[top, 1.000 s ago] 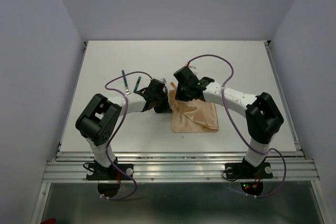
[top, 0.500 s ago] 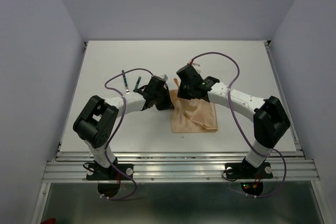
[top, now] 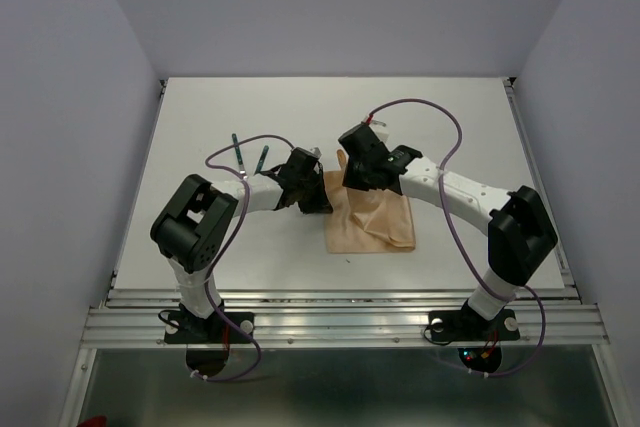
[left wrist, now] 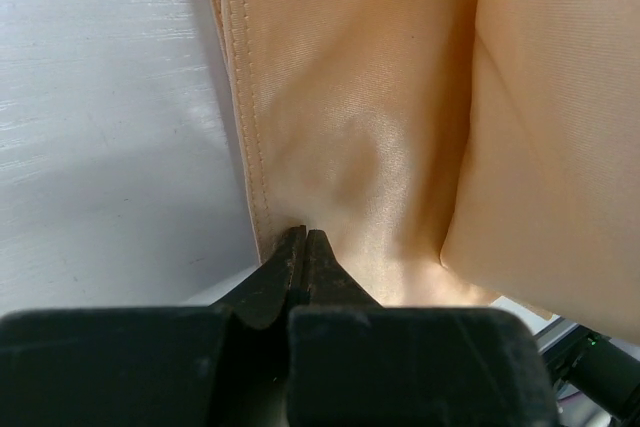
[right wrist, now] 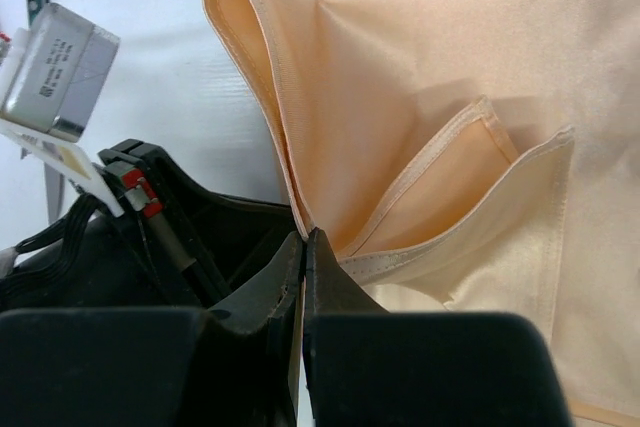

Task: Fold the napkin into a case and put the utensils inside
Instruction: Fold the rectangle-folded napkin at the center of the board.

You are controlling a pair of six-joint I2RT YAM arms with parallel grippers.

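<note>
Napkin partly folded on the tabletop, just off centre toward 4 o'clock. Left pincer pressed together on its hem at 9 o'clock. Right pincer pinching the lifted corner at 11 o'clock. Two green-handled utensils lying apart from the cloth, toward 10 o'clock.

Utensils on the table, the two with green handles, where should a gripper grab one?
By the middle of its green handle, straight down from above, jaws across its width. The utensils lie flat on the table, apart, leaving room each side. The left gripper is nearest, though shut on the napkin.
</note>
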